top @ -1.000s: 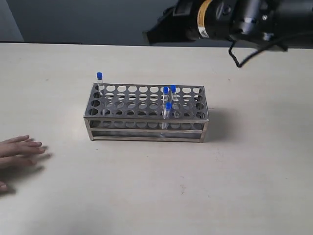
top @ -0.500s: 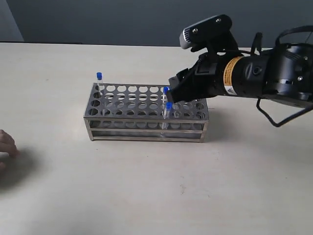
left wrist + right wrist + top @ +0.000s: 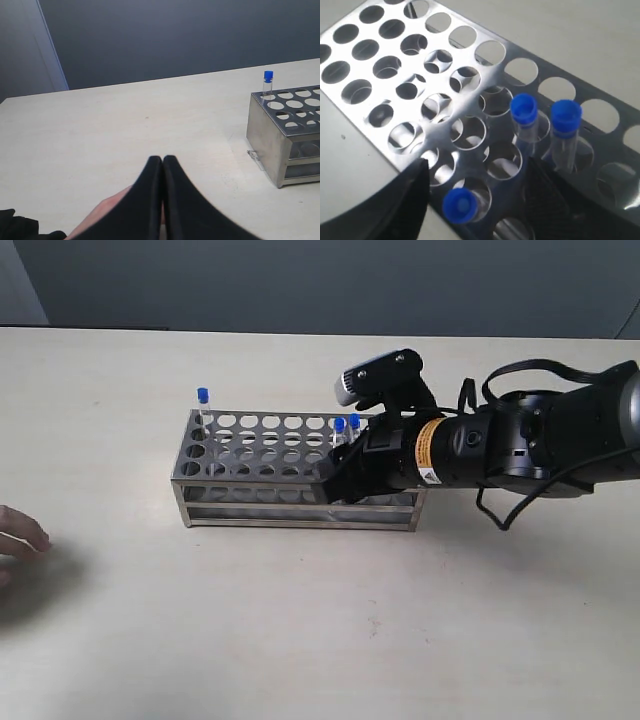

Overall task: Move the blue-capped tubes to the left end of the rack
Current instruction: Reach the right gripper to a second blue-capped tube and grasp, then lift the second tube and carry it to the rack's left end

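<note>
Blue-capped tubes (image 3: pixel 524 109) unmoved; right gripper (image 3: pixel 480 192) lowered, spread astride front tube (image 3: pixel 460 205) (left gripper (image 3: pixel 162 167) pressed together).

— Outside camera?
— Right arm (image 3: pixel 500 445) covers the rack's (image 3: pixel 250 503) right front corner; the front tube (image 3: pixel 460 206) is hidden behind it. A hand (image 3: pixel 18 538) is cut by the frame edge.
— Wrist cameras?
— Both crop the rack; the right fingers (image 3: pixel 407 200) run off-frame.
</note>
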